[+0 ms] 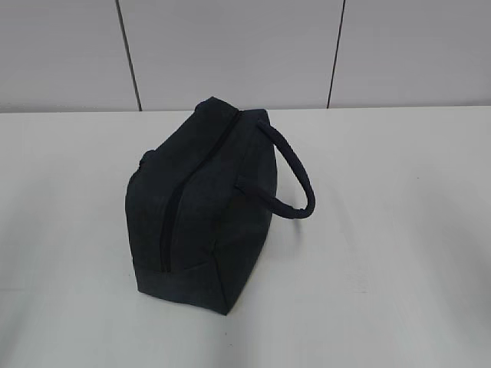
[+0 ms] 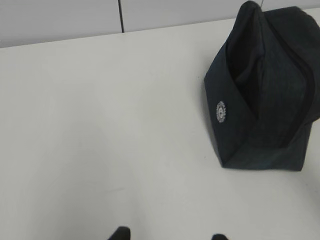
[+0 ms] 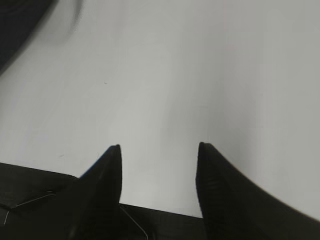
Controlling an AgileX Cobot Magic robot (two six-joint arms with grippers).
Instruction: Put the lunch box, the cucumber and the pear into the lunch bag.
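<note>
The lunch bag (image 1: 201,203) is sitting alone near the middle of the worktop (image 1: 399,253), its long axis running from the near-left corner toward the far right, with the zipper line along the top ridge and one padded loop handle (image 1: 295,180) arching out to its right. The lunch box, the cucumber and the pear are not showing in any view, so whether they are already inside cannot be told; the zipper appears drawn closed, or nearly so.

In the left wrist view the bag (image 2: 265,105) is lying to the far right of the left tool (image 2: 170,235), end-on, with a small round badge (image 2: 221,111) facing that camera. Only the two fingertips are peeking in at the bottom edge, standing apart with nothing between them.

The right tool (image 3: 159,165) is hovering over bare worktop, its fingers spread and empty, and only a dark blurred edge of the bag (image 3: 20,25) is showing at the far left corner of its view.

Judging from this, both tools are standing well clear of the bag, one to each side.
</note>
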